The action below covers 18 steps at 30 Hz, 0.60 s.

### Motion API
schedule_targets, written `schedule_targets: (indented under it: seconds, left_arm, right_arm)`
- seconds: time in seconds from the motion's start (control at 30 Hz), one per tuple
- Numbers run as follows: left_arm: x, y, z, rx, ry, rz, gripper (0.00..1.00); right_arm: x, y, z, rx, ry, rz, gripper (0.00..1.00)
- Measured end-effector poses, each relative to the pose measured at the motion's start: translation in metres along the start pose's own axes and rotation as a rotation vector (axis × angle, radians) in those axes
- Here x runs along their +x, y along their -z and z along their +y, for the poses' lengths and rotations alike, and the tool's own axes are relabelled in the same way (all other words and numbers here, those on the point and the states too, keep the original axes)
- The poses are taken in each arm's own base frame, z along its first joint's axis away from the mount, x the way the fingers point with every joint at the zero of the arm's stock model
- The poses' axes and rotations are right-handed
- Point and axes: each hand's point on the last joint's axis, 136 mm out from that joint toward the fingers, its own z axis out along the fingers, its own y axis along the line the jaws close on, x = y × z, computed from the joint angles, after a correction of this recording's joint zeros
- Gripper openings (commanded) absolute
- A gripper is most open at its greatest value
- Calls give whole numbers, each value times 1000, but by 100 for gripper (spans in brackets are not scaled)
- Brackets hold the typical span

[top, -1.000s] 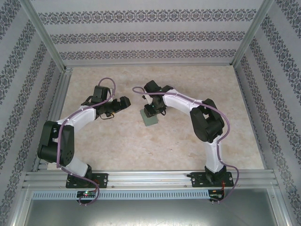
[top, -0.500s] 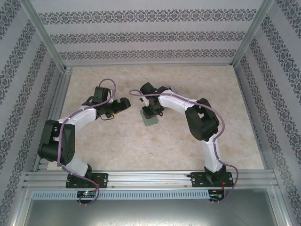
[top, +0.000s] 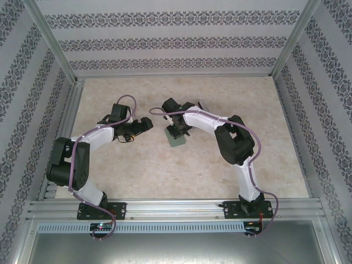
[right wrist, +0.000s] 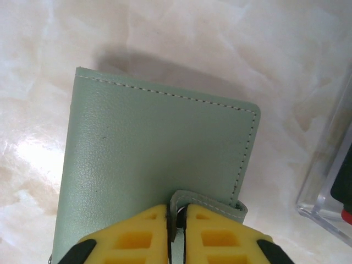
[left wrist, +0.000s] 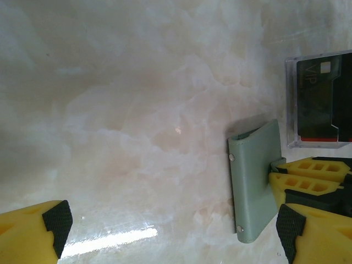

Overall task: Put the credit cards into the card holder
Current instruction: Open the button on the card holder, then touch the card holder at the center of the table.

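The left tool (top: 147,124) hangs low over the worktop (top: 137,165), at 9 o'clock from the wallet (top: 176,140) and apart from it. In its own wrist view its 2 black-tipped fingers (left wrist: 58,220) stand spread wide over bare marble. The sage-green wallet sits around the middle of the worktop, stitched cover up. From 12 o'clock the right tool (top: 177,131) reaches down onto it. Its yellow fingers (right wrist: 137,242) are pressed together on the wallet's (right wrist: 154,148) small strap, pinching it at the edge. Just beyond, at 1 o'clock from the wallet (left wrist: 254,181) in the left wrist view, a clear case (left wrist: 291,144) holds 1 dark card (left wrist: 322,93).
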Motion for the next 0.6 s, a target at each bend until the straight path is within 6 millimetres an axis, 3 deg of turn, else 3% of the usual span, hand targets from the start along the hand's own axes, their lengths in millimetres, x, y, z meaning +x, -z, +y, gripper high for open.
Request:
schedule_targets:
  seconds: [0.17,0.6]
  left_arm:
    - [0,0,-2,12,11,0,93]
    - [4,-7,-9,58,22,16,86]
  right_arm:
    - [0,2,1,-8,-2,-23,4]
    - [-3,3,6,-92,-65,-71,1]
